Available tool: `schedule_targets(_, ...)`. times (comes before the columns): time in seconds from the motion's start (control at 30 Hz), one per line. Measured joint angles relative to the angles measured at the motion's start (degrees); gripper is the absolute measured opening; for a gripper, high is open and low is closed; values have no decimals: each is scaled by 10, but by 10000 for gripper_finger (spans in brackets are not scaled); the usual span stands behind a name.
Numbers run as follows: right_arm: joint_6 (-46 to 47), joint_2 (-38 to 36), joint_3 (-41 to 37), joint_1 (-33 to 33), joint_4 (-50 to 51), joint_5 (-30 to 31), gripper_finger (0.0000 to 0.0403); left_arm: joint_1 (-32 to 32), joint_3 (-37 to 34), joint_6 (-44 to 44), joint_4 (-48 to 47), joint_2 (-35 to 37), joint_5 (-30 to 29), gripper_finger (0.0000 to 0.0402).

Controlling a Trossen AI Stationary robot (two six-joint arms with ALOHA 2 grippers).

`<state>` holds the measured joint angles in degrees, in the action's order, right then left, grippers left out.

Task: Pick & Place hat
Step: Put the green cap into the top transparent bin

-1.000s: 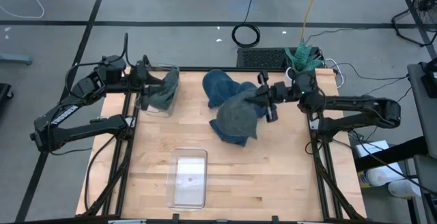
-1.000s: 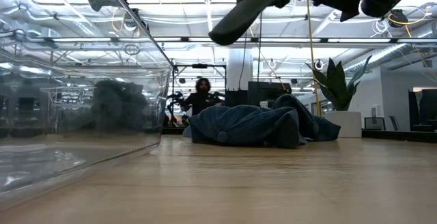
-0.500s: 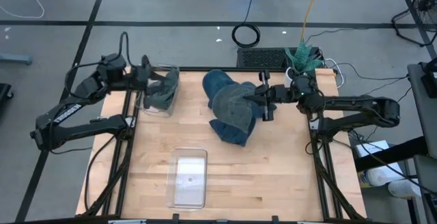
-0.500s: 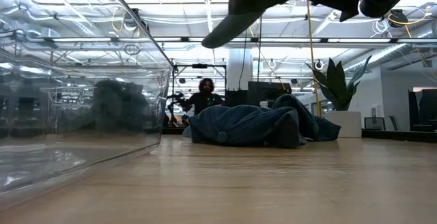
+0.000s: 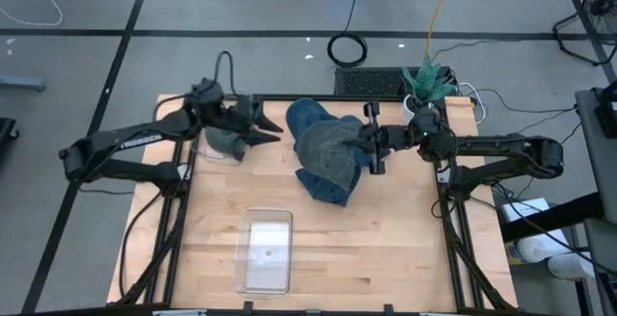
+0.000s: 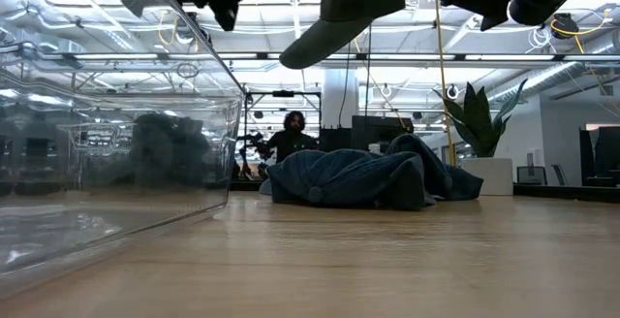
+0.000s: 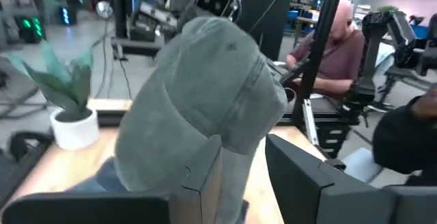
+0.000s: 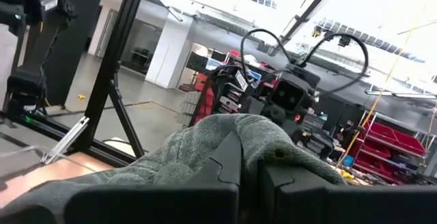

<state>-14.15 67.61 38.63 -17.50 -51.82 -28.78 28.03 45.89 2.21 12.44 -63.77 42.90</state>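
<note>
A: Light wood table [image 5: 386, 249] on a grey concrete floor, black cable coil [image 5: 347, 48] behind it. Pile of blue hats [image 6: 358, 177] at the back centre, clear lidded box [image 5: 265, 250] near the front edge.

B: Task item?

A: Grey hat [image 5: 328, 152] is up off the table, clamped in the right gripper [image 5: 374, 148], fingers shut on the fabric. It hangs over the blue pile.

B: Left side?

A: Left gripper [image 5: 262, 127] sits just beside the hat, fingers part open, nothing between them. Behind it, a clear bin [image 5: 224, 135] with dark cloth inside.

B: Anything only one camera gets?

A: Low view shows the hat's brim [image 6: 315, 47] drooping in mid-air, plus a person [image 6: 289, 136] and a potted plant [image 6: 477, 114] beyond the table. Left wrist view shows the hat's crown [image 7: 205, 94] close up past its own fingers [image 7: 205, 176], and a seated person in a red shirt [image 7: 334, 43].
</note>
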Motion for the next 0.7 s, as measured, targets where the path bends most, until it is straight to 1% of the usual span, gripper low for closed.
schedule_targets(0.17,-15,0,0,0,10,2,0,-10,0,35,6,-39,-90,120)
schedule_targets(0.37,-2,0,0,0,3,2,0,-11,0,43,23,-75,-156,120)
schedule_targets(0.5,-2,0,0,0,9,2,0,-12,0,41,47,-93,-189,120)
schedule_targets(0.57,-2,0,0,0,11,2,0,-12,0,48,44,-97,-194,120)
schedule_targets(0.7,-5,0,0,0,11,1,0,-9,0,120,25,-98,-195,120)
